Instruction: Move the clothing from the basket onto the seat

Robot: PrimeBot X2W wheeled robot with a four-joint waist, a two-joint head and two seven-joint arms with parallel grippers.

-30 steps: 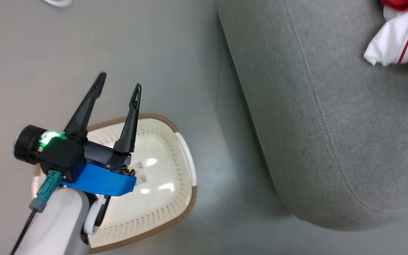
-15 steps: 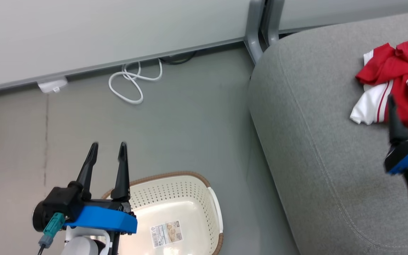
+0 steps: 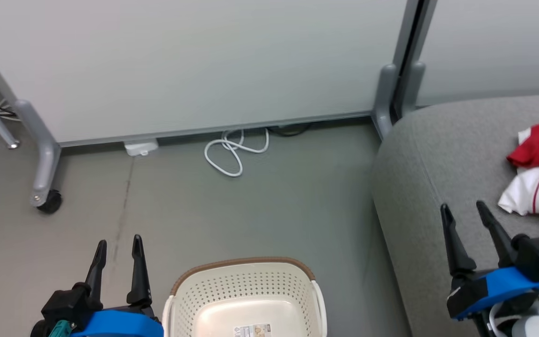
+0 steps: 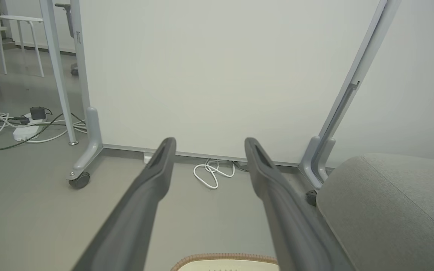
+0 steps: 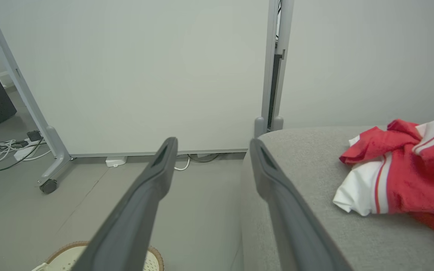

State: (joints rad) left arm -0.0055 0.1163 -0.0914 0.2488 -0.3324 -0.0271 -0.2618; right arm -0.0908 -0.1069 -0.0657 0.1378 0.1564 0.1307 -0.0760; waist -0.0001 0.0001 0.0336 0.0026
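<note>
the red-and-white clothing [image 3: 538, 175] lies crumpled on the grey seat [image 3: 438, 154]; the cream basket [image 3: 246, 281] stands on the floor [image 3: 274, 210] beside the seat; left tool [image 3: 120, 241] and right tool [image 3: 462, 207] both stand spread apart

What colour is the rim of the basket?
The basket has a brown, woven-look rim above cream-white perforated walls. It shows best in the head view.

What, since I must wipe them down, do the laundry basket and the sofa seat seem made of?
Laundry basket: likely moulded plastic, smooth cream with a slight gloss; regular punched holes in its walls. Its brown rim looks woven, possibly only textured plastic. Sofa seat: matte light-grey upholstery fabric; fine weave and a stitched seam show.
</note>
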